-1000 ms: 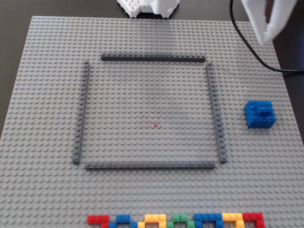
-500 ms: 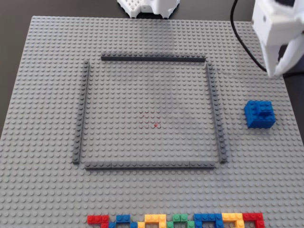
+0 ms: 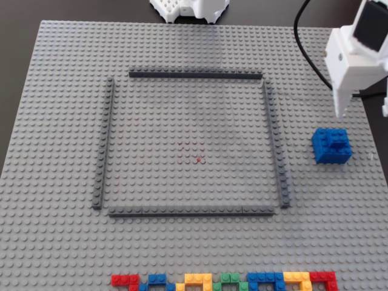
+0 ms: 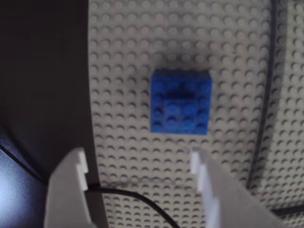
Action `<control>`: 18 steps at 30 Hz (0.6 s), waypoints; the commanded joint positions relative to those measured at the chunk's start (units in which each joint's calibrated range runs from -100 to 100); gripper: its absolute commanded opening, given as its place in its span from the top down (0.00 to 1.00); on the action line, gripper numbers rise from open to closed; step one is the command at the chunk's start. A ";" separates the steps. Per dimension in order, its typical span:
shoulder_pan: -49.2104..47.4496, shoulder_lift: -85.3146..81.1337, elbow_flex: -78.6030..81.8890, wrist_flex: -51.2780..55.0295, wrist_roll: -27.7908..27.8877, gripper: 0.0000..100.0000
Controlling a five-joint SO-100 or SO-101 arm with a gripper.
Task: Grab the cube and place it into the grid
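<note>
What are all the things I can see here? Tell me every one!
cube: one, bright blue, on the baseplate outside the grid, right side of the fixed view
grid: one square outline of four dark grey strips, mid-baseplate, nothing inside
red dots: a few, faint, at the grid's middle
baseplate: one, light grey, studded, under everything
brick row: one flat row, red, blue, yellow, green, bottom edge
cable: one, black, top right
white object: one, top edge, unclear what
gripper: one, white, open, above the cube

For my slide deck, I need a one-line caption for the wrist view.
Open white fingers hover short of the blue cube on the grey baseplate, not yet grasped.
</note>
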 commanded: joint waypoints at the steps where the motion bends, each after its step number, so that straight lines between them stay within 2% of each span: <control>1: 1.11 -0.90 -4.29 0.51 0.34 0.69; 18: 1.26 4.44 -6.20 -0.95 -0.39 0.70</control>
